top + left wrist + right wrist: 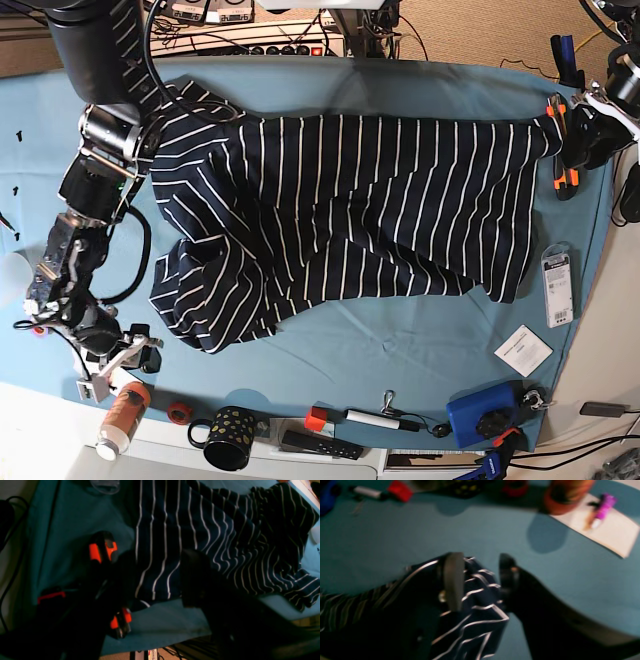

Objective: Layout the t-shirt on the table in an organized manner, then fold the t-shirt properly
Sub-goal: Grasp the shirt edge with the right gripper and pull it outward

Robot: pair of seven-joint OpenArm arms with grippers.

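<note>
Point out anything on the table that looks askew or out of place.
The t-shirt is not flat: its lower corner nearest the mug is bunched and folded over, and one sleeve is crumpled by the arm.

The t-shirt (340, 210) is lying spread across the middle of the surface (400, 340). Along the lower edge of the frame, a bottle (120, 420), a mug (228, 438) and a marker (380, 420) are sitting in a row.
</note>
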